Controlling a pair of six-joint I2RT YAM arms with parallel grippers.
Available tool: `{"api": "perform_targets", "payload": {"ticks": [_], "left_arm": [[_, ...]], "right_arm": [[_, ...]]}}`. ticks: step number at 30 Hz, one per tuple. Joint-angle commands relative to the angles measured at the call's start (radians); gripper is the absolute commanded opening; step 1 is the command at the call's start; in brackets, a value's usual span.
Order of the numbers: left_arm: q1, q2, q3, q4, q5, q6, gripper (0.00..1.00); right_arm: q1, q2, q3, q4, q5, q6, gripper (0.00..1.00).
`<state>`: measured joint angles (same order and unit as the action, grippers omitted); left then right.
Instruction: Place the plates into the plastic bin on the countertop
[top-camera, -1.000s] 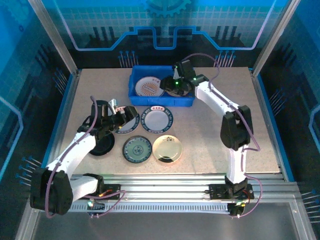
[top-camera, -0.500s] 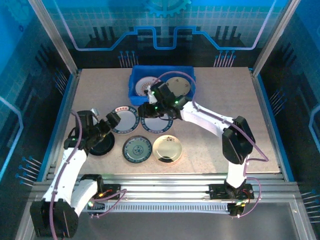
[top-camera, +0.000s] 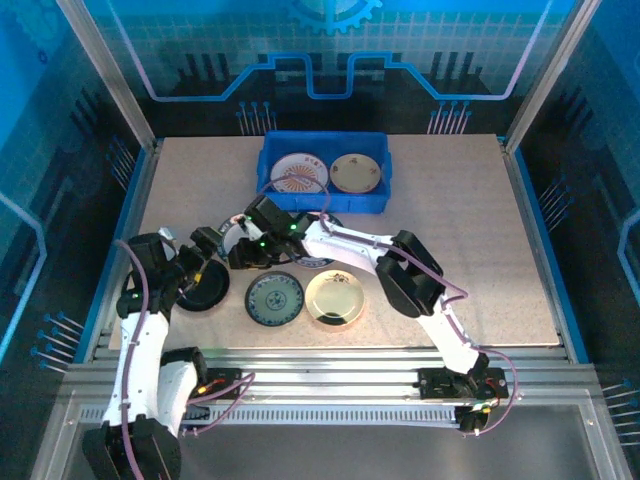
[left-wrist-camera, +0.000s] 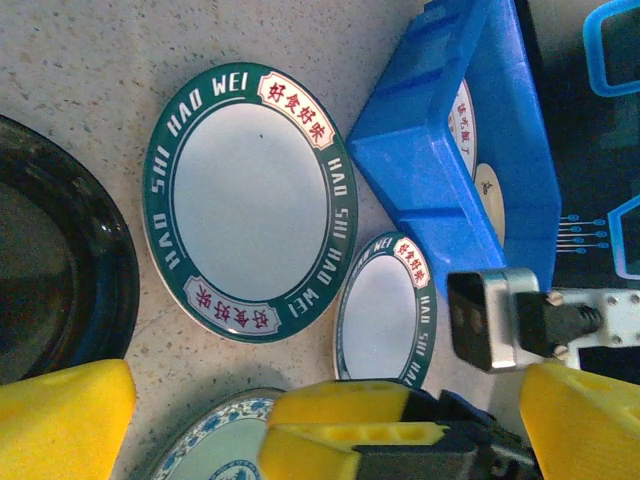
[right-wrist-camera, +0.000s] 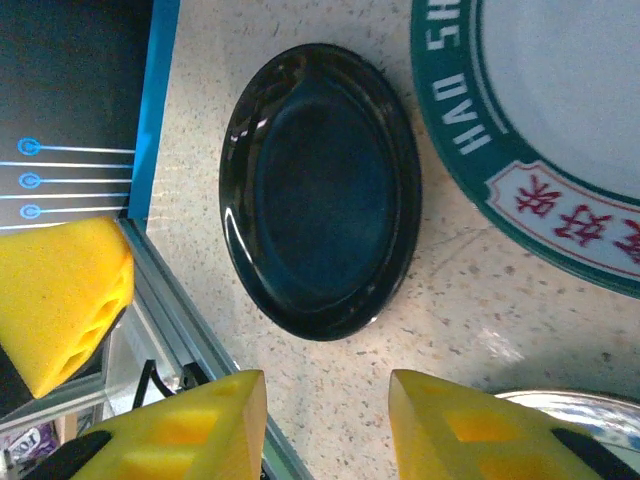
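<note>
With a white plate (top-camera: 300, 172) and a cream plate (top-camera: 355, 172) lying in the blue bin (top-camera: 325, 206) at the table's (top-camera: 450, 230) far side, the right jaws hang released low between the dark plate (right-wrist-camera: 320, 190) and a green-rimmed plate (right-wrist-camera: 560, 120), probably lining up the next pickup, while the left jaws gape empty alongside.

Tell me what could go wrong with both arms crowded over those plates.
The left end effector and right end effector sit close together by the dark plate, so they could collide. The right arm reaches across the green-rimmed plate; pulling back toward the blue bin, it might drag or knock that plate.
</note>
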<state>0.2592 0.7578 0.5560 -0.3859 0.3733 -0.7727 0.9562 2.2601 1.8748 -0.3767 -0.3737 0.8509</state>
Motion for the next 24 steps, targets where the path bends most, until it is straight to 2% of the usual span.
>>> {"api": "perform_targets", "payload": {"ticks": [1, 24], "left_arm": [[0.011, -0.003, -0.018, 0.031, 0.039, -0.022, 0.99], [0.014, -0.054, -0.028, -0.007, 0.001, -0.001, 0.99]], "right_arm": [[0.015, 0.061, 0.087, -0.078, -0.032, 0.027, 0.38], [0.018, 0.273, 0.3, -0.186, -0.083, 0.047, 0.32]]}}
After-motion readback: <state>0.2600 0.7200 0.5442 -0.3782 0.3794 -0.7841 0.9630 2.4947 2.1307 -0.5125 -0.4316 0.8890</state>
